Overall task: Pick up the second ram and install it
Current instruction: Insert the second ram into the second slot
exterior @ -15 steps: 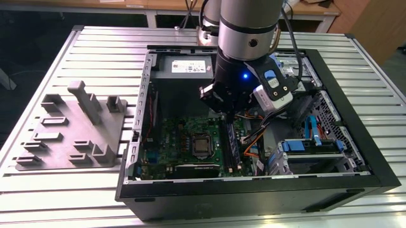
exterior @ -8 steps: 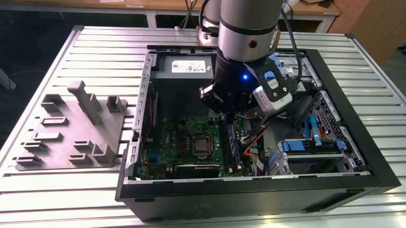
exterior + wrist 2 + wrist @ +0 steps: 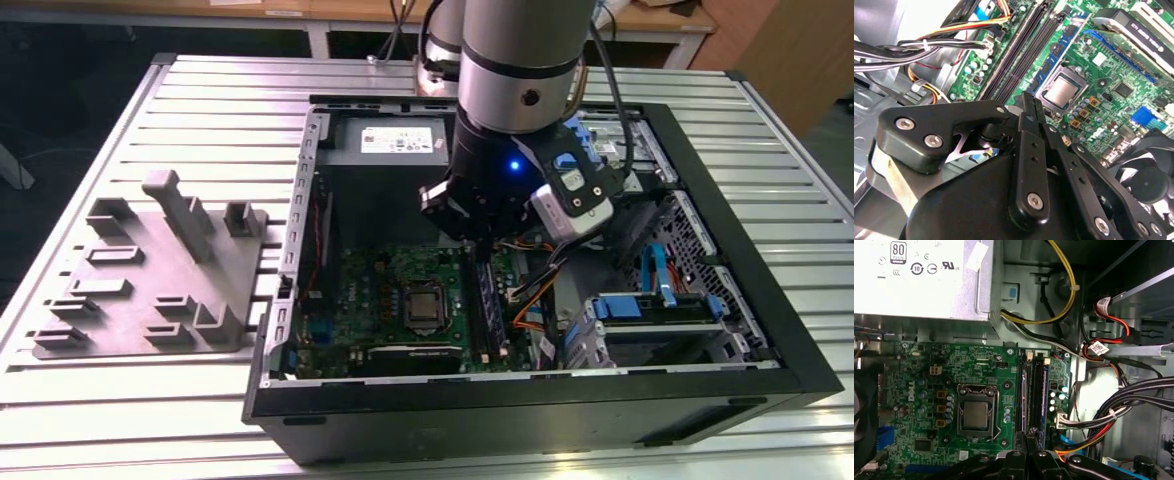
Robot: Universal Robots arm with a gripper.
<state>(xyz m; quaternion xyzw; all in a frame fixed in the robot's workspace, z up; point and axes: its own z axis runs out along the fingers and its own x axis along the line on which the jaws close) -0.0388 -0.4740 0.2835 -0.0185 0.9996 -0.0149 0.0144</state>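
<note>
— One arm, I take it. How does it stand?

— The silver-grey robot arm [image 3: 521,60] reaches down from the top of the exterior view into the open black computer case [image 3: 534,410], which lies on the ribbed aluminium table [image 3: 200,90]. Its wrist shows a small blue light. The black gripper [image 3: 483,243] points down at the green motherboard [image 3: 380,290].

— And the pincer?

— Narrow. In both wrist views the black fingers [image 3: 1026,150] sit close together, and I can see nothing between them.

— Where is the second ram?

— The second ram [image 3: 489,305], a slim, long, dark memory stick, stands on edge in the board, on the exterior view's right of the square metal CPU socket [image 3: 424,300]. Its far end lies just below the fingertips. Whether they touch it I cannot tell.

— Any writing?

— A white printed sticker sits on the silver power supply box [image 3: 914,290], and a small white tag [image 3: 1099,347] is wrapped on a cable bundle.

— What does each camera add?

— The exterior view gives the grey moulded plastic tray [image 3: 147,290] on the table, on that view's left of the case, and a blue drive bracket [image 3: 654,305] inside it. The first wrist view gives a yellow cable [image 3: 1069,285] looping beside the power supply. The second wrist view gives the long narrow black slots [image 3: 1014,60] running toward the fingertips, and a round black fan [image 3: 1149,185].
</note>
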